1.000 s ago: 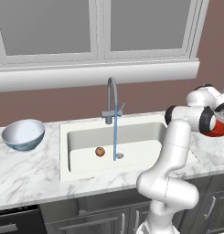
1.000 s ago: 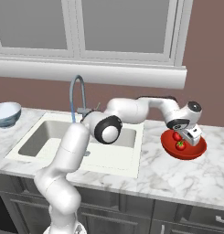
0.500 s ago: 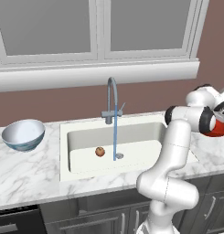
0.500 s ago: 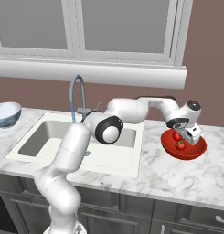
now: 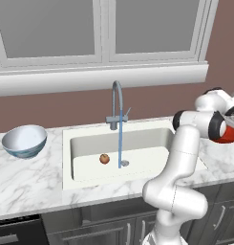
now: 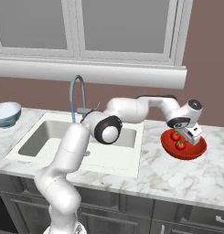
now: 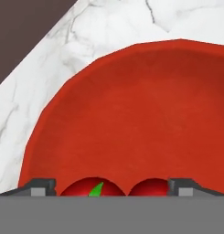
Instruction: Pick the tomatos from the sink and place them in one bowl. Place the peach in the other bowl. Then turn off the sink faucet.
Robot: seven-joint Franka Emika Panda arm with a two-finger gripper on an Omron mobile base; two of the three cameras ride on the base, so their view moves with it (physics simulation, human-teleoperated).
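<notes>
Lifting straight up out of the red bowl [image 6: 184, 149] seems the smart move, so the wide-open hand [image 6: 194, 137] doesn't knock either tomato [image 6: 180, 145] sitting in it. Peach [image 5: 104, 158] waits in the sink [image 5: 85, 170], white bowl [image 5: 24, 141] far left on the table [image 6: 177, 173]. Hand view cuts both tomatoes off, so can't tell if the fingers [image 7: 40, 186] touch them.
</notes>
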